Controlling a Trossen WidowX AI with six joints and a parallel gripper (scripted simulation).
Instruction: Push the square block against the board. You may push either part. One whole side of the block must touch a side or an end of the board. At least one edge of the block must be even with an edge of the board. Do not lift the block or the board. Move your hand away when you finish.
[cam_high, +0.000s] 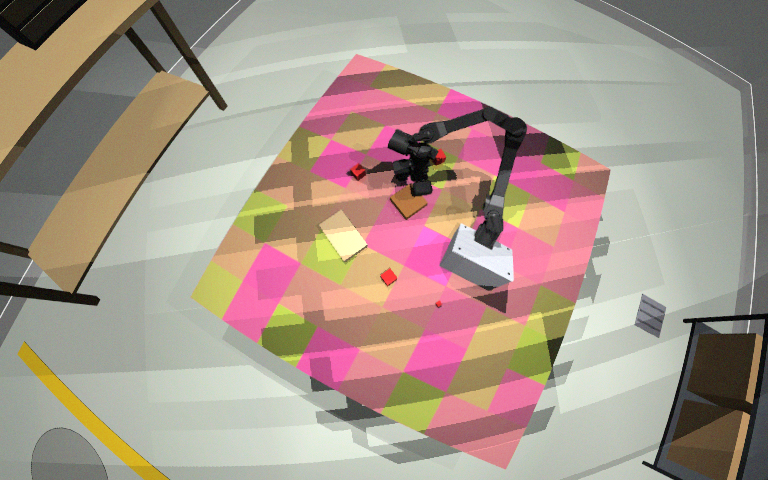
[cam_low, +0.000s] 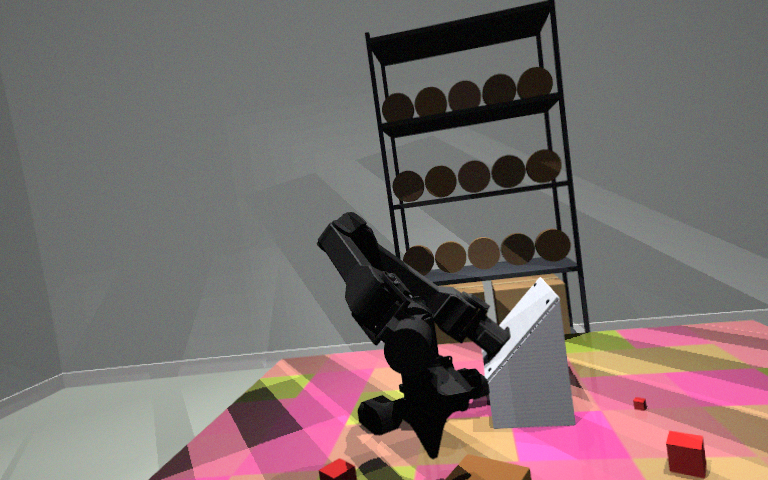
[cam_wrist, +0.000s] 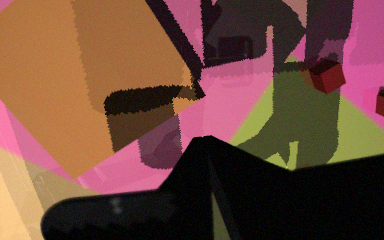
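Note:
The square block (cam_high: 408, 203) (cam_low: 493, 468) (cam_wrist: 135, 45) is orange-brown and lies flat. The board (cam_high: 342, 237) is a pale, thin rectangle lying to the lower left of the block in the top view, with patterned surface showing between them. The two are apart and turned differently. My gripper (cam_low: 433, 452) (cam_wrist: 202, 145) is shut and empty and points down. It is beside the block, past its upper edge in the top view. Its tips are hidden under the hand there, and I cannot tell whether they touch the block.
A red block (cam_high: 357, 171) lies left of the hand, and another (cam_high: 440, 156) (cam_low: 337, 469) lies right of it. A third (cam_high: 388, 276) (cam_low: 685, 454) lies below the board, near a tiny red cube (cam_high: 438, 303) (cam_low: 640, 403). The arm stands on a grey wedge (cam_high: 481, 264) (cam_low: 532, 379).

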